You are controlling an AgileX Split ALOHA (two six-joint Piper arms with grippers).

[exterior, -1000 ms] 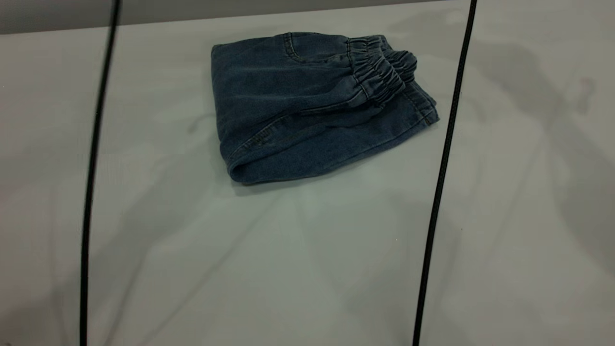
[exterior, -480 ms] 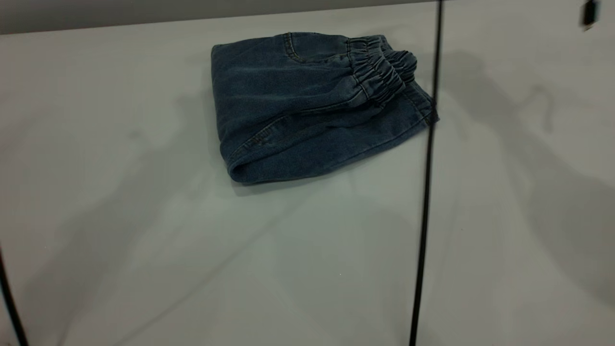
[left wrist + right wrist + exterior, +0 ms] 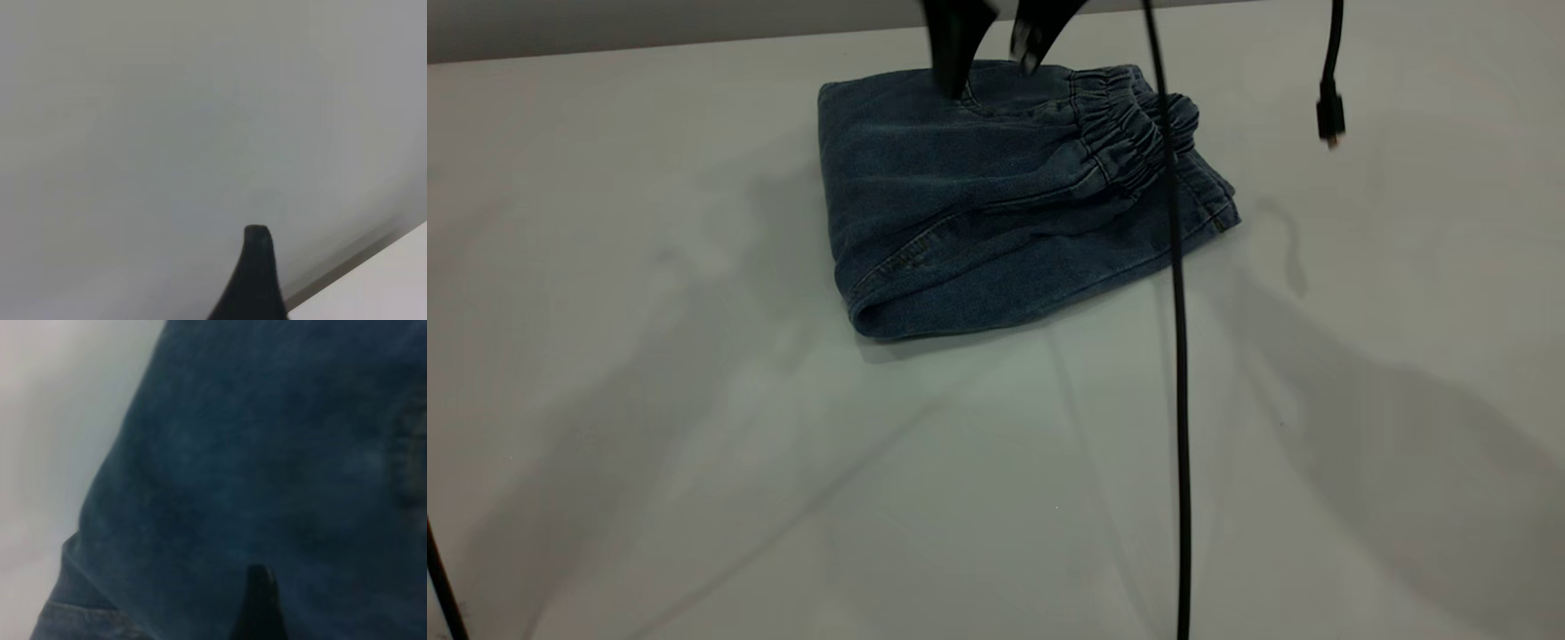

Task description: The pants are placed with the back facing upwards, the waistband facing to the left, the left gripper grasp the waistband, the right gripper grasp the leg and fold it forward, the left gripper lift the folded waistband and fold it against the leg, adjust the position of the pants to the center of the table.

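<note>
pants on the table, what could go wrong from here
1. The right gripper, open over the folded pants, may catch only the top layer and pull the fold apart.
2. The hanging black cable crosses in front of the waistband and might snag it.
3. The pants lie near the table's far edge; a push could slide them off.

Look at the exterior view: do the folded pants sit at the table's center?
No. The pants lie near the far edge of the table, with wide bare tabletop in front of them.
</note>
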